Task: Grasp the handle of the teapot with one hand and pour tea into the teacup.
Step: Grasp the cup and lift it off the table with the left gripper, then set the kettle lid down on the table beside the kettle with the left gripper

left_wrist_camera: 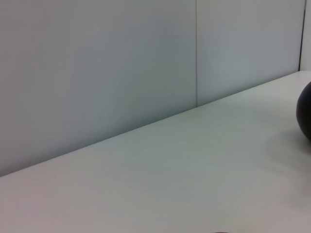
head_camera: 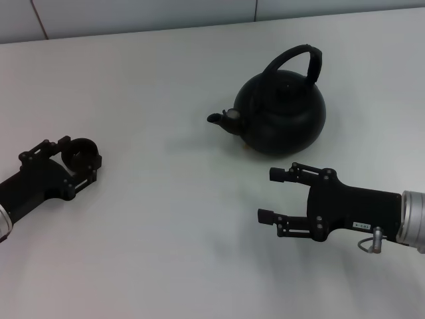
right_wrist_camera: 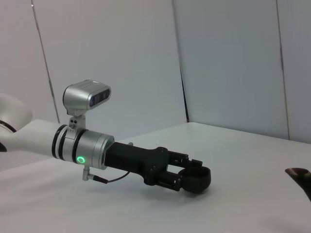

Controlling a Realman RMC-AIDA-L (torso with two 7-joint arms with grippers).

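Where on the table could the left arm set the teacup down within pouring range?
The widest bare patch lies between the left gripper, shut on the teacup, and the teapot spout. It is tighter between the teapot and the open right gripper.

A white table [head_camera: 166,252] meets a pale panelled wall [left_wrist_camera: 97,73].

Head: high, looking forward and down over the white desk [head_camera: 166,252].
Left wrist: low, skimming the desk toward the wall.
Right wrist: low, facing the left hand [right_wrist_camera: 194,178].
Shared: desk.
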